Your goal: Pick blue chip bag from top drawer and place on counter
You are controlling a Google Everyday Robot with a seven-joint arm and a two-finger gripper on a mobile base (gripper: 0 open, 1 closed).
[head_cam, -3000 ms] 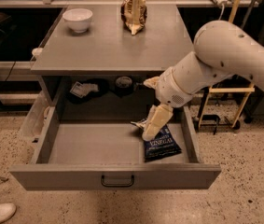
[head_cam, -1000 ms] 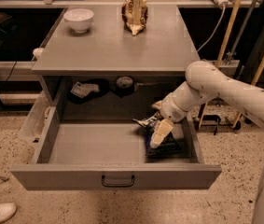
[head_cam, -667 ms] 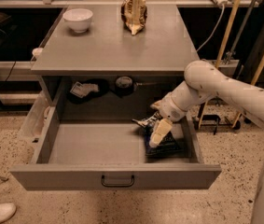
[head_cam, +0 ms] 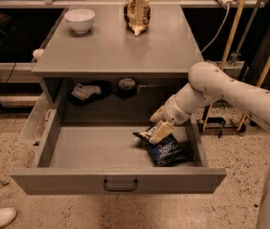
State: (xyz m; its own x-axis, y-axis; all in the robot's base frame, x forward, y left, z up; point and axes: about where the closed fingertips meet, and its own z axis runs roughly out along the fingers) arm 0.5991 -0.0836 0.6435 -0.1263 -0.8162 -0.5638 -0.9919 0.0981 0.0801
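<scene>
The top drawer (head_cam: pixel 118 179) is pulled fully open, with its small dark handle (head_cam: pixel 120 184) at the centre of the front panel. The blue chip bag (head_cam: pixel 169 151), dark navy with white lettering, lies flat on the drawer floor at the right, near the front. My gripper (head_cam: pixel 153 132) reaches down into the drawer from the right and rests at the bag's upper left edge, touching it. The white arm (head_cam: pixel 220 87) crosses over the drawer's right wall. The grey counter (head_cam: pixel 115 44) lies above the drawer.
A white bowl (head_cam: pixel 79 19) stands at the counter's back left. A brown-and-cream wrinkled bag (head_cam: pixel 137 7) stands at its back centre. Small objects (head_cam: pixel 89 90) sit in the dark recess behind the drawer. Wooden poles (head_cam: pixel 234 27) stand to the right.
Three seconds ago the gripper was higher above the bag. It has come down into the drawer onto the bag's upper edge and has barely moved in the last second. The bag lies where it was.
</scene>
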